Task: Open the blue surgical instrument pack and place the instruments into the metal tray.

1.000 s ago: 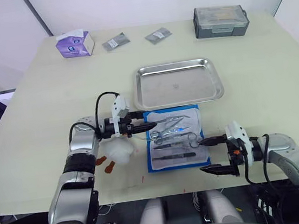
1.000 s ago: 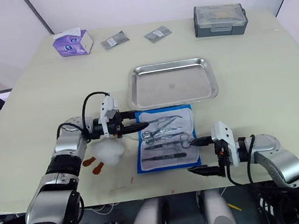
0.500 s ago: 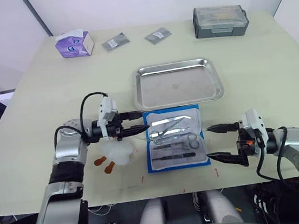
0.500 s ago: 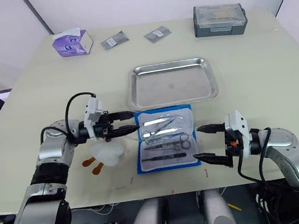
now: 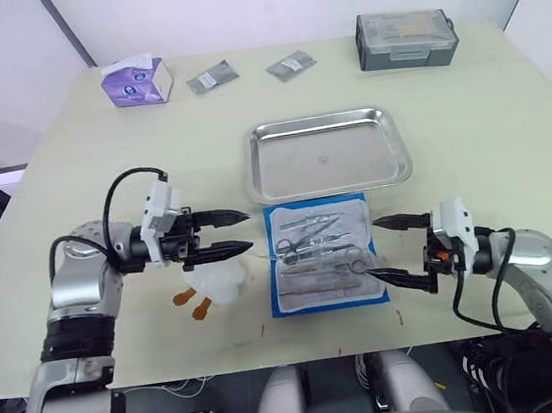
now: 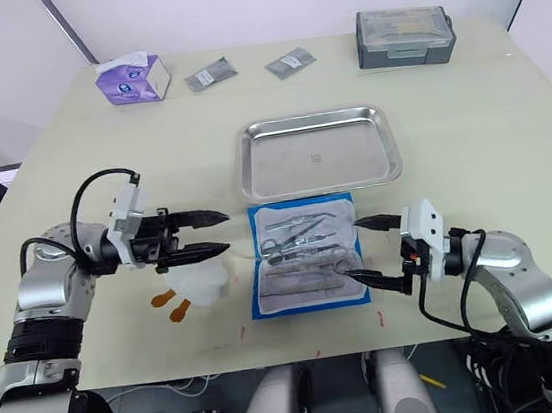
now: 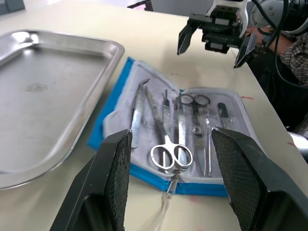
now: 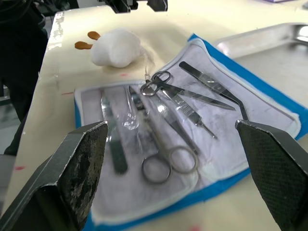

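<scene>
Pale cream table (image 5: 509, 137) with white walls behind it, pretty roomy setup. Nearest the front edge, the pack (image 5: 325, 267) lies flat and opened up, pale lining showing inside a blue border. The instruments (image 5: 314, 250) are all on that lining, side by side: scissors, forceps, tweezers, some under clear plastic film.

Right arm comes in low from the front right corner, forearm bent inward so the right gripper (image 5: 398, 250) points at the pack's right edge. Its fingers are spread wide, one tip just beside the pack's border and the other close to the ring handles of a pair of scissors. It's got nothing in it. Can't tell if the near tip is actually touching anything.

Left arm reaches in from the left side, elbow out, forearm roughly level. The left gripper (image 5: 221, 232) points toward the pack's left edge but sits clear of it, fingers parted a fair bit and empty. Right below it there's a white cotton wad (image 5: 215, 279) with a couple of orange blotches (image 5: 189, 303) next to it.

Just past the pack is the tray (image 5: 328, 153), bare inside, near rim almost at the pack's far edge. Plenty of open table either side of it.

Along the far edge: purple tissue box (image 5: 137, 80), two grey sachets (image 5: 251, 70), and a grey lidded box (image 5: 408, 38).
</scene>
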You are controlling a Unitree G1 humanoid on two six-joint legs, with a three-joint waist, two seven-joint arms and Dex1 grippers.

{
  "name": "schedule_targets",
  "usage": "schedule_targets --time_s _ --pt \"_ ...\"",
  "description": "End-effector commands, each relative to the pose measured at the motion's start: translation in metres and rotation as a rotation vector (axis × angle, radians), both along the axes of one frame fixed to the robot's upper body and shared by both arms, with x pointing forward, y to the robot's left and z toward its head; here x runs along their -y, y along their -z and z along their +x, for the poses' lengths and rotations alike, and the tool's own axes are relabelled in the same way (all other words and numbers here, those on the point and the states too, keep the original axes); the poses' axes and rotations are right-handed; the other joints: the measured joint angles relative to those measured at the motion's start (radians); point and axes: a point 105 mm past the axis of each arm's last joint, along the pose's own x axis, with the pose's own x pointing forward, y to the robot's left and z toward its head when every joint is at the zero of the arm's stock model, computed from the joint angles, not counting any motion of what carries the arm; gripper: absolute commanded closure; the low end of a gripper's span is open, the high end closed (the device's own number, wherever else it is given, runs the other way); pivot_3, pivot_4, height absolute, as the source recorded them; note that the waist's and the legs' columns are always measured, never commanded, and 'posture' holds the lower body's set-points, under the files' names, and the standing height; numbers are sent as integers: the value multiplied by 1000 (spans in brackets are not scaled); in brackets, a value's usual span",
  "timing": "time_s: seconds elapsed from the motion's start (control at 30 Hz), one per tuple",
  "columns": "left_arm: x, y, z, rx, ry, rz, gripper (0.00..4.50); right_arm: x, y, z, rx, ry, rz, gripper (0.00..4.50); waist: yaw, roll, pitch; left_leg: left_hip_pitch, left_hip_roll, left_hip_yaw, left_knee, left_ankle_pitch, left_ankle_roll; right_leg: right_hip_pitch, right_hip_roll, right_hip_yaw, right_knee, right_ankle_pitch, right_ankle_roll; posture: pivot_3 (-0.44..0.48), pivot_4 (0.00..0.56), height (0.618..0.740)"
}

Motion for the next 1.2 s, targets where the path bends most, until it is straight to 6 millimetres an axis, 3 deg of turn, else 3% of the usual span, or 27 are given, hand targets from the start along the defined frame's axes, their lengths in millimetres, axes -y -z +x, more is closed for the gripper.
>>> schedule_targets --time_s 0.03,0.47,0.8,1.2 --pt "3 -14 -13 57 91 30 1691 -3 -1 5 58 -14 -31 53 1 0 0 0 0 0 0 0 0 0 0 0 0 0 0 0 150 734" --pt "28 -25 -22 119 204 23 1691 -6 18 29 73 -46 -130 53 0 0 0 0 0 2 0 0 0 0 0 0 0 0 0 0 150 734" --pt "29 -23 -24 104 216 26 1691 -8 32 20 24 -170 -111 53 0 0 0 0 0 2 0 0 0 0 0 0 0 0 0 0 150 734" --pt "32 -21 -23 97 230 27 1691 -7 23 38 64 -182 -115 53 0 0 0 0 0 2 0 0 0 0 0 0 0 0 0 0 150 734"
